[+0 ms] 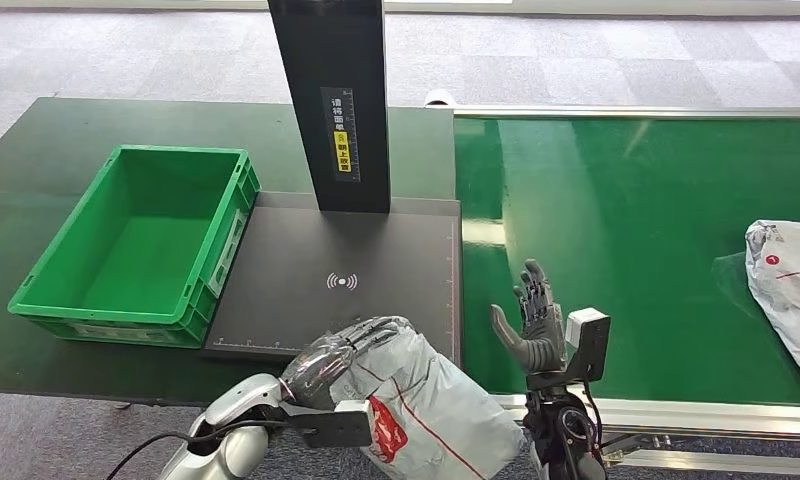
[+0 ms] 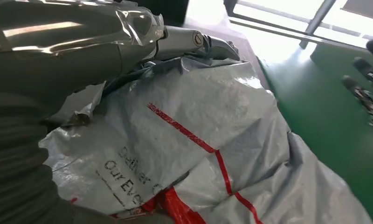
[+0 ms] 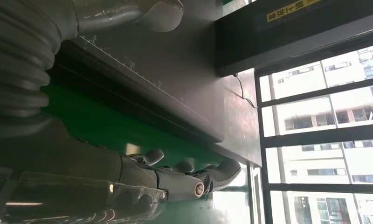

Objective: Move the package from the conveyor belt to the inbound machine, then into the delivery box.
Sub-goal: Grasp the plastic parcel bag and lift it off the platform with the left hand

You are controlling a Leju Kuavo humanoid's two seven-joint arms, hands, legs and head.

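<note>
The package [image 1: 416,400], a grey mailer with red stripes, is clasped from above by the left robot hand [image 1: 351,350] at the near edge of the inbound machine [image 1: 346,280], likely for scanning there, while the right robot hand [image 1: 536,315] hovers released over the conveyor belt [image 1: 626,200]

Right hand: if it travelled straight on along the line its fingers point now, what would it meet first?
The right hand, open, points away from the robot over the green conveyor belt. No package lies in that line; the way looks free up to the belt's far metal rail, though its height above the belt is unclear.
</note>
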